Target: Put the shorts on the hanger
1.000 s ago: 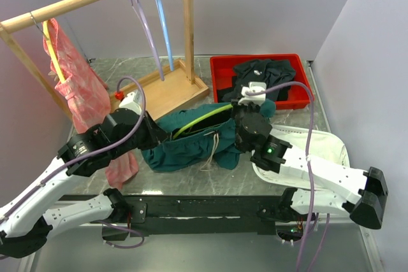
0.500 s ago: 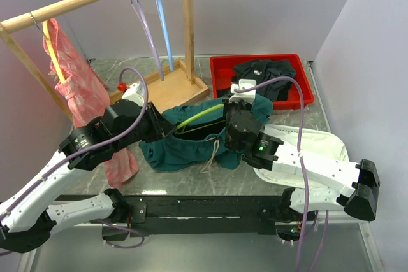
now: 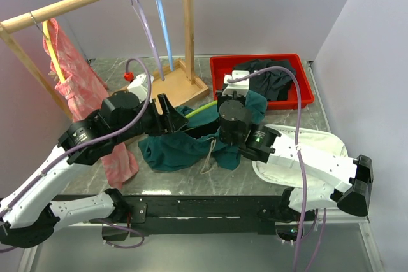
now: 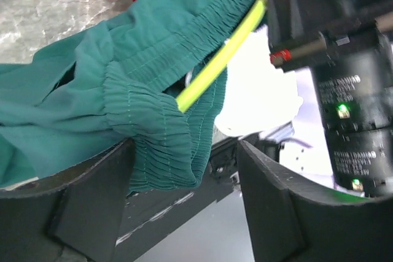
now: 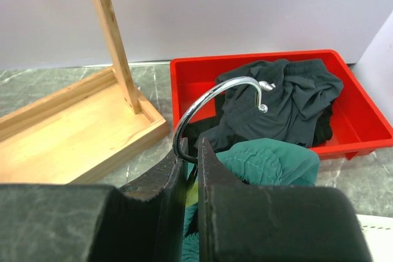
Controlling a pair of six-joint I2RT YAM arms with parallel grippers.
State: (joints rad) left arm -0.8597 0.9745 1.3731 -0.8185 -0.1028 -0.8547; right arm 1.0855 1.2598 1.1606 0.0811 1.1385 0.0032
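The teal shorts (image 3: pixel 175 150) lie bunched on the table between the two arms. The lime-green hanger (image 3: pixel 200 107) is threaded through their elastic waistband (image 4: pixel 147 133). In the left wrist view the hanger's arm (image 4: pixel 222 58) comes out of the gathered fabric (image 4: pixel 92 78). My left gripper (image 4: pixel 184 197) is open, and the waistband hangs loose between its jaws, close to the left finger (image 4: pixel 92 207). My right gripper (image 5: pixel 191 151) is shut on the hanger at the base of its metal hook (image 5: pixel 206 94). Part of the shorts (image 5: pixel 270 161) lies just beyond it. In the top view the right gripper (image 3: pixel 221 104) sits at the shorts' far edge.
A red tray (image 3: pixel 302 99) holding a black garment (image 3: pixel 271 74) stands behind the right arm. The wooden rack (image 3: pixel 169 90) at the back left carries lilac (image 3: pixel 143 27) and light-blue (image 3: pixel 162 23) hangers and a pink garment (image 3: pixel 80 87). A white basket lies at the right.
My left gripper has opened and let go of the waistband, shifting slightly back and right. The right gripper has carried the hanger leftward and away from the bases, further into the shorts.
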